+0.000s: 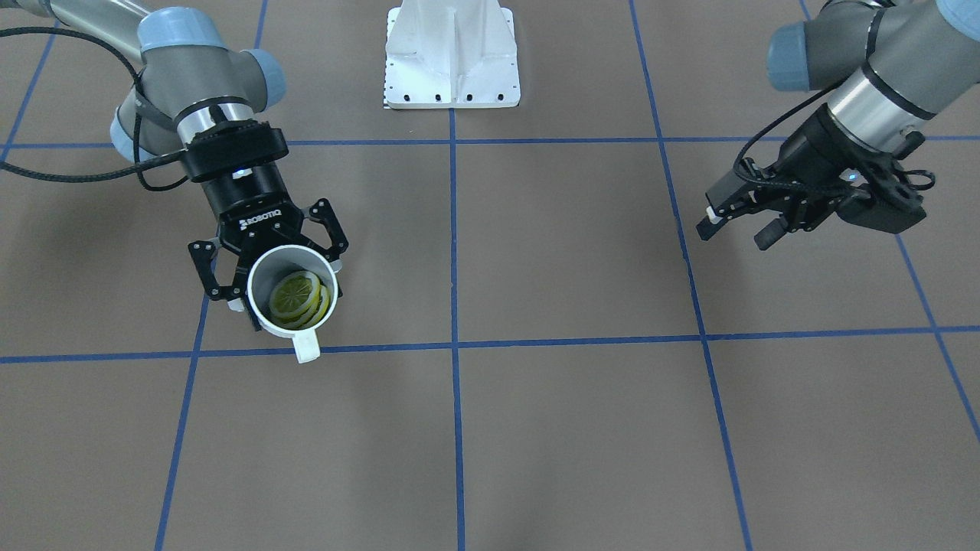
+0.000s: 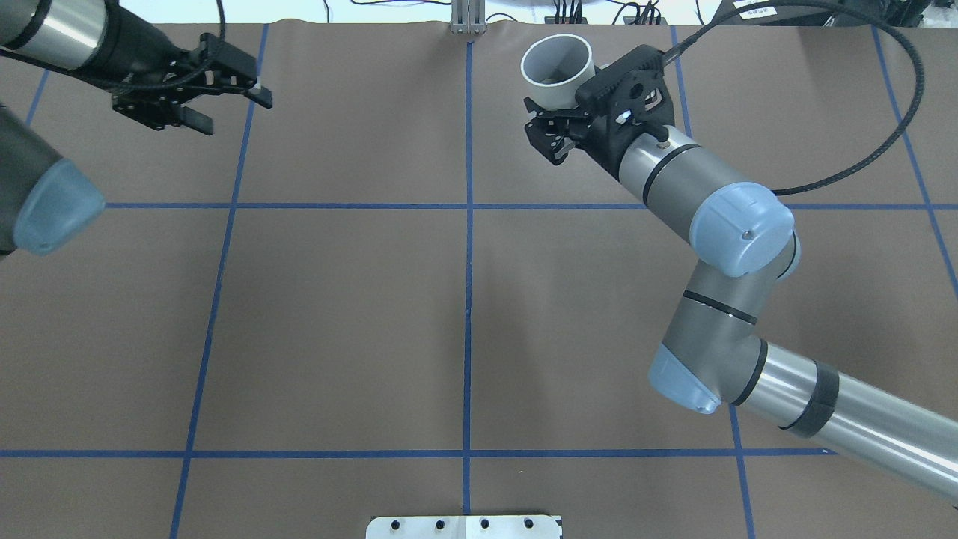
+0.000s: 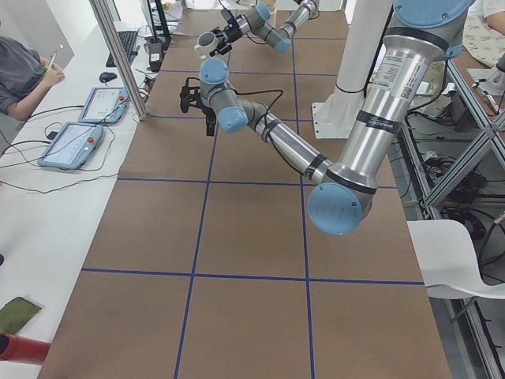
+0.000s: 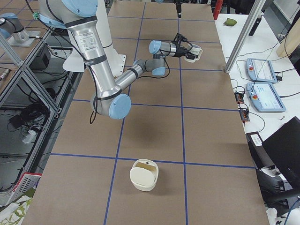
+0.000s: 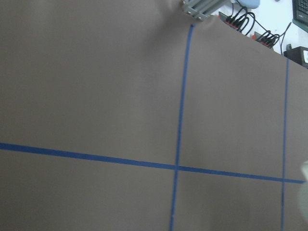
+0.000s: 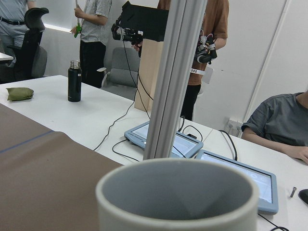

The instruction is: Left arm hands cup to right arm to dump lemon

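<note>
The white cup [image 1: 262, 277], grey inside, is upright with its handle toward the camera and holds lemon slices [image 1: 300, 298]. My right gripper [image 1: 285, 285], marked ROBOTIQ, is shut on the cup's sides and holds it above the table. In the overhead view the cup [image 2: 557, 69] is at the far middle-right, in front of the right gripper [image 2: 557, 112]. Its rim fills the bottom of the right wrist view [image 6: 175, 192]. My left gripper [image 1: 731, 229] is open and empty, far off at the other side, at the overhead view's top left [image 2: 232, 111].
The white mount base [image 1: 452, 57] stands at the robot's side of the brown, blue-taped table [image 1: 566, 252]. A cream container [image 4: 144, 174] sits on the table at its right end. A metal post [image 6: 168, 77] and teach pendants [image 4: 262, 70] lie beyond the far edge.
</note>
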